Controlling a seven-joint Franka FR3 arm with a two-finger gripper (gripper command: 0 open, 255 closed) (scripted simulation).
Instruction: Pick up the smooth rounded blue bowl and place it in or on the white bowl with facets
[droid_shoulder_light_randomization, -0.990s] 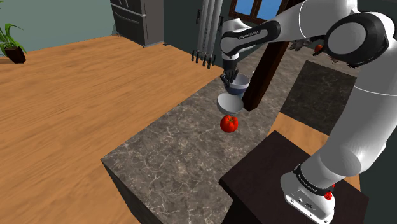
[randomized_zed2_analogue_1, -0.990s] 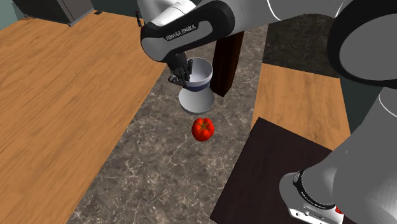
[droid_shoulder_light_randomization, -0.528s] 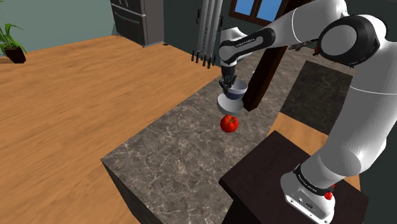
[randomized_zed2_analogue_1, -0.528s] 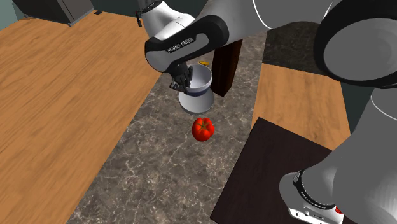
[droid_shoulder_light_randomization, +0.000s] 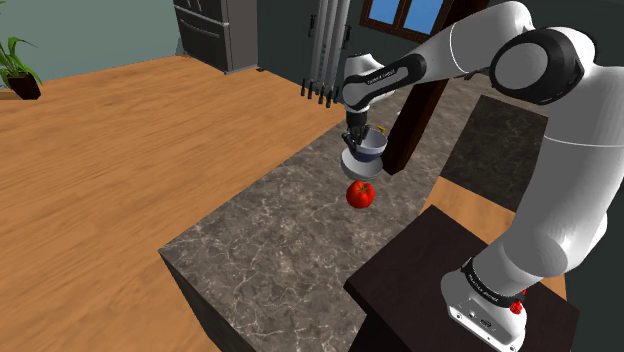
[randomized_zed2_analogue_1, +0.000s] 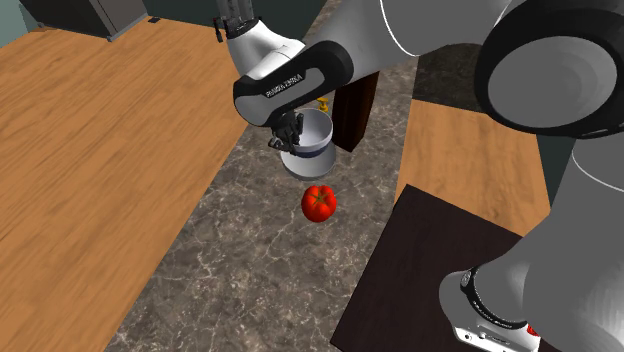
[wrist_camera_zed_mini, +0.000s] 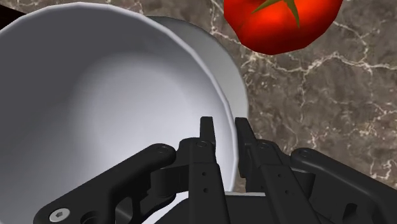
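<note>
Arm (randomized_zed2_analogue_1: 300, 72) lettering reads FRANKA EMIKA. Gripper (randomized_zed2_analogue_1: 289, 130) jaws clamped on the rim of the grey-blue bowl (randomized_zed2_analogue_1: 318, 128), which is directly over the white bowl (randomized_zed2_analogue_1: 304, 166); contact unclear. Both near the worktop's (randomized_zed2_analogue_1: 250, 260) long edge. Tomato (randomized_zed2_analogue_1: 319, 202) just beside.

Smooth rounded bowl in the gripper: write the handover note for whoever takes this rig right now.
Gripper: the black two-finger gripper is shut on the rim of the pale grey-blue smooth rounded bowl.
Things: that bowl hangs directly over the white bowl on the dark marbled counter, nearly nested; whether they touch cannot be told. A red tomato lies beside them.
Done: bowl picked up and brought over its target.
Left: seat it, release, withdraw upward.
</note>
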